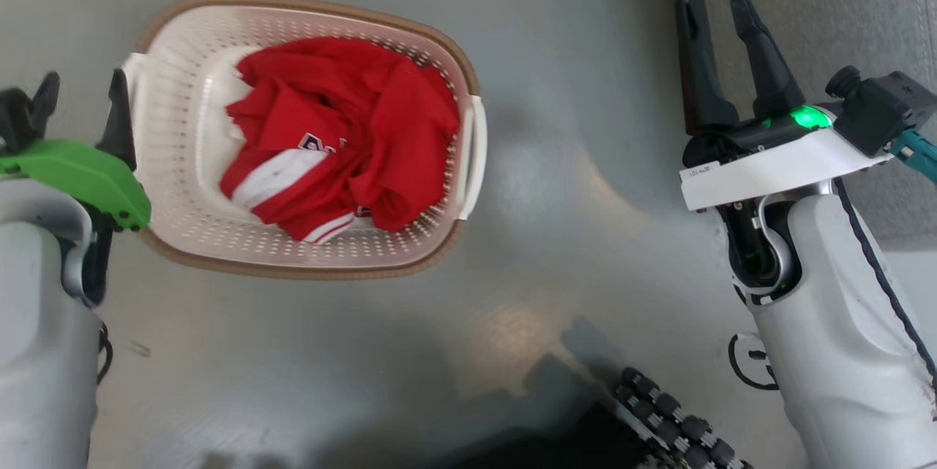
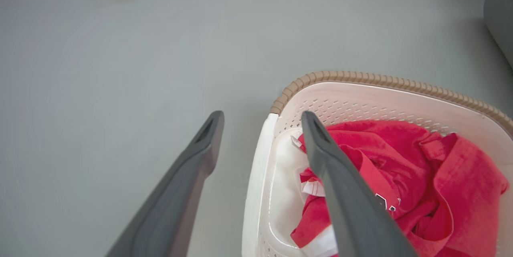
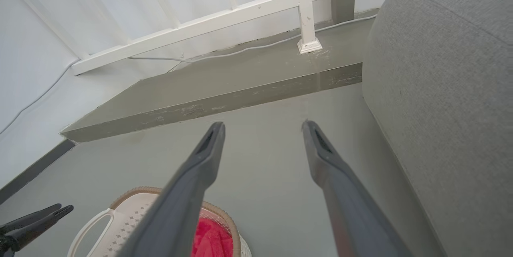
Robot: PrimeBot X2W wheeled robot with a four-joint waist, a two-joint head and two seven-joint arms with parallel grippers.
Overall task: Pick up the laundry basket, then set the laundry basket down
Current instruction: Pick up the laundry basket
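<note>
Cream plastic with a brown rim, the basket [image 1: 183, 184] sits on the grey floor [image 1: 585, 249] toward 10 o'clock of the head view, with a red shirt [image 1: 344, 132] bundled inside. The left gripper [image 1: 82, 99] is at 9 o'clock of the basket with its fingers spread. In its wrist view one finger is outside the wall and the other is above the shirt, with the white handle [image 2: 256, 177] between them. I cannot tell whether they touch it. The right gripper [image 1: 714, 4] is also open and holds nothing. It hangs well apart at 3 o'clock of the basket, beside the sofa [image 1: 820, 8]. By my reading nothing is lifted yet. The grasp, the lift and the set-down all remain.
</note>
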